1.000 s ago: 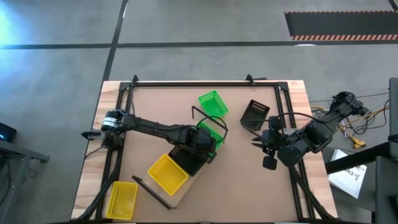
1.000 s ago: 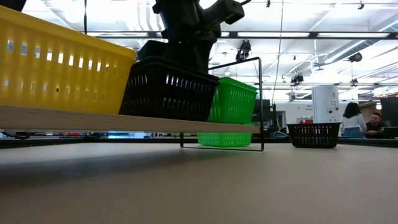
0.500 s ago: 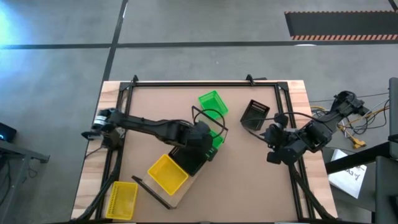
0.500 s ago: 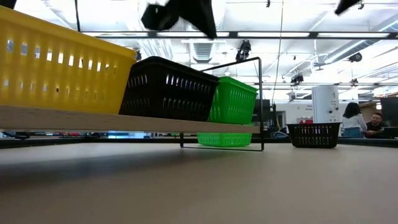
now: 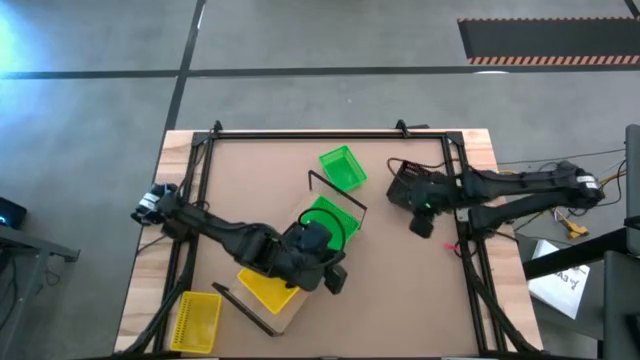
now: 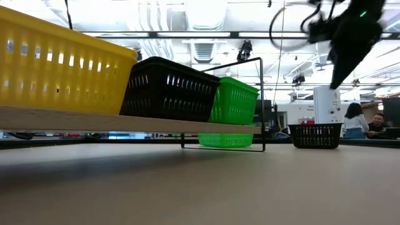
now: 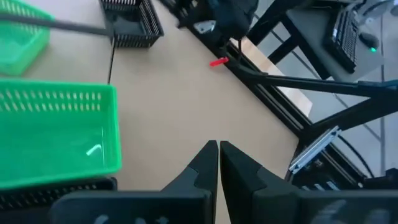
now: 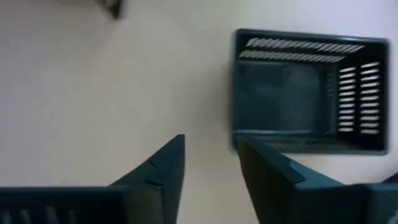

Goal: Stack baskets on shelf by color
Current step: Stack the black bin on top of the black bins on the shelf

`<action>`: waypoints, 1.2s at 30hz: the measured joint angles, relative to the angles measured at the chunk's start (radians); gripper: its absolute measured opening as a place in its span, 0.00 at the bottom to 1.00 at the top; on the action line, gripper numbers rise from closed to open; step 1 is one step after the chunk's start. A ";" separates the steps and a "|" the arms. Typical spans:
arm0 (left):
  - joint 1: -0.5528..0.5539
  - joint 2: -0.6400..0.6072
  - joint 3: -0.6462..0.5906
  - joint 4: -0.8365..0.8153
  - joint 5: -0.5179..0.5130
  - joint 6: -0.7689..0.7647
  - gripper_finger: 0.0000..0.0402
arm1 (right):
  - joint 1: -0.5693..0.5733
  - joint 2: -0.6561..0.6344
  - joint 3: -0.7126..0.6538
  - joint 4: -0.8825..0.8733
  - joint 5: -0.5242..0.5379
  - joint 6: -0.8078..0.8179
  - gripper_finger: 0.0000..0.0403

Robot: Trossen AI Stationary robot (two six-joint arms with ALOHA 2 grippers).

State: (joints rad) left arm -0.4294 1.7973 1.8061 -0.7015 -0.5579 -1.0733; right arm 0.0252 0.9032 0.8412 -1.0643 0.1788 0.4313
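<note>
Pale wood forms the shelf (image 5: 283, 318), which lies slanted across the near left part of the table (image 5: 400, 290) with thin black frames at its ends. On it, seen from the low view, a yellow basket (image 6: 59, 72), a black basket (image 6: 169, 89) and a green basket (image 6: 234, 100) stand in a row, touching side to side. From above, the yellow one and the green one show on the board, while the black one between them is mostly hidden under the left arm. A second green basket (image 5: 341, 167) sits on the table just beyond the shelf's far end frame, tilted, and a second yellow basket (image 5: 196, 321) lies at the table's near left corner, apart from the shelf. A second black basket (image 5: 405, 184) rests on the table toward the far right.

The left gripper (image 5: 333, 278) hangs above the table just beside the shelf's right edge; its wrist view shows its fingers (image 7: 205, 163) pressed almost together with nothing between them. The right gripper (image 5: 421, 216) reaches in from the right and hovers right beside the loose black basket (image 8: 308, 90); its fingers (image 8: 165, 165) stand a little apart, holding nothing, with the basket's near rim just ahead of them
</note>
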 joint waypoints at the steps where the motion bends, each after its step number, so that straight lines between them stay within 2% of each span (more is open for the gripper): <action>1: -0.006 0.001 0.000 0.000 -0.001 -0.019 0.00 | -0.040 0.019 -0.003 0.015 -0.001 -0.033 0.36; 5: -0.026 0.002 0.000 0.002 -0.002 -0.047 0.00 | -0.154 0.104 -0.003 0.080 -0.027 -0.162 0.44; 10: -0.053 0.002 -0.002 0.002 -0.002 -0.047 0.00 | -0.229 0.211 -0.003 0.129 -0.083 -0.274 0.47; 17: -0.090 0.002 -0.013 0.003 -0.002 -0.046 0.00 | -0.254 0.337 -0.003 0.154 -0.081 -0.341 0.44; 26: -0.140 0.002 -0.029 0.003 -0.001 -0.042 0.00 | -0.260 0.474 -0.003 0.236 -0.074 -0.346 0.43; 30: -0.168 0.002 -0.031 0.005 -0.001 -0.044 0.00 | -0.260 0.509 -0.003 0.242 -0.074 -0.365 0.33; 36: -0.196 0.002 -0.033 0.001 -0.001 -0.047 0.00 | -0.258 0.482 -0.004 0.223 -0.047 -0.356 0.06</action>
State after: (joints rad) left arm -0.6257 1.7992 1.7729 -0.7009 -0.5591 -1.1205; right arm -0.2331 1.3852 0.8375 -0.8413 0.1318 0.0751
